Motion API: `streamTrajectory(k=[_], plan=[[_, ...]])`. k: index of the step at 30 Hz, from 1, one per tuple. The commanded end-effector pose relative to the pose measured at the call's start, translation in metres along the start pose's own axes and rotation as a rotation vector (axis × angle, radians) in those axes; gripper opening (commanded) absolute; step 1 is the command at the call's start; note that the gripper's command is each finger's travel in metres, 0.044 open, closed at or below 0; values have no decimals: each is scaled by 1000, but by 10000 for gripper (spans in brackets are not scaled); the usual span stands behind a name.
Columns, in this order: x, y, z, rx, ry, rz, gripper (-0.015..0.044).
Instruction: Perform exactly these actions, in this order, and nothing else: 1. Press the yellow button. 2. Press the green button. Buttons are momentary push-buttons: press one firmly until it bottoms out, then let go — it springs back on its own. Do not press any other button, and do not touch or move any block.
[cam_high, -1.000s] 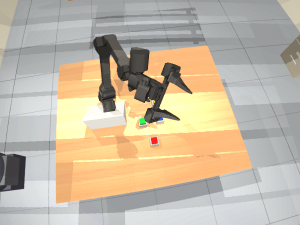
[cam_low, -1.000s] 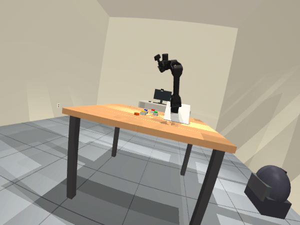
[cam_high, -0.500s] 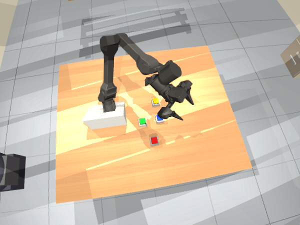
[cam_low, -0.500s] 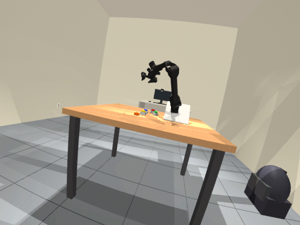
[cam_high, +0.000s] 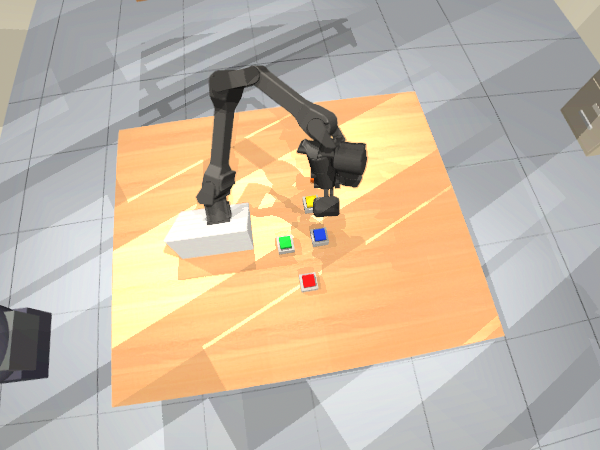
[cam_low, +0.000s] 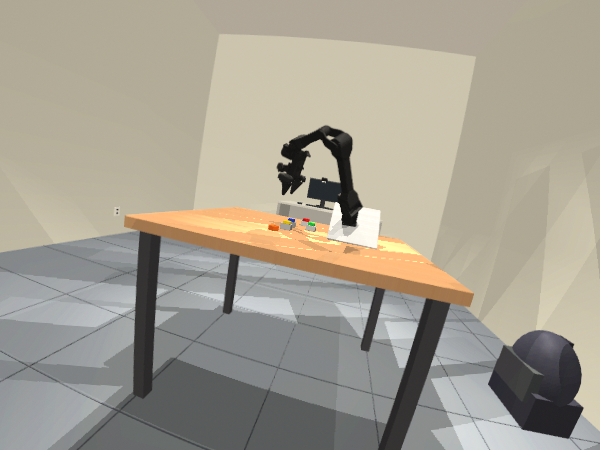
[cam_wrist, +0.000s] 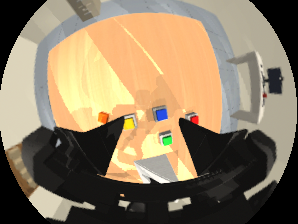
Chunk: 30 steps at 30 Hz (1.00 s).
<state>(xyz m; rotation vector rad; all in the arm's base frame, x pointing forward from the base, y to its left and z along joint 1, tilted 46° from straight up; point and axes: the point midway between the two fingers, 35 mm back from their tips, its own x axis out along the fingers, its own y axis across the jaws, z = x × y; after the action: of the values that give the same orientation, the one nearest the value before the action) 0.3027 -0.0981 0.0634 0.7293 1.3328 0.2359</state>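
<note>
Overhead, the gripper hangs well above the table, fingers spread and holding nothing. Directly beneath it in the top view sits the yellow button, partly hidden. Nearer lie the green button and blue button, with the red button nearest.

My hand hangs open and empty, well above the desk. Under it the yellow button has an orange block just beside it. The blue button and green button crowd near; the red button sits farther off.
</note>
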Motion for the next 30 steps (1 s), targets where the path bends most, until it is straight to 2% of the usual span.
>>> streamTrajectory(k=[1,11,13,17,25,30], plan=[[11,53,-46,-207,216,149,400],[11,54,-47,-209,218,151,400],[22,55,-48,-209,218,150,348],[68,61,-60,-210,218,153,242],[71,62,-61,-210,218,153,32],[71,62,-61,-210,218,153,20]])
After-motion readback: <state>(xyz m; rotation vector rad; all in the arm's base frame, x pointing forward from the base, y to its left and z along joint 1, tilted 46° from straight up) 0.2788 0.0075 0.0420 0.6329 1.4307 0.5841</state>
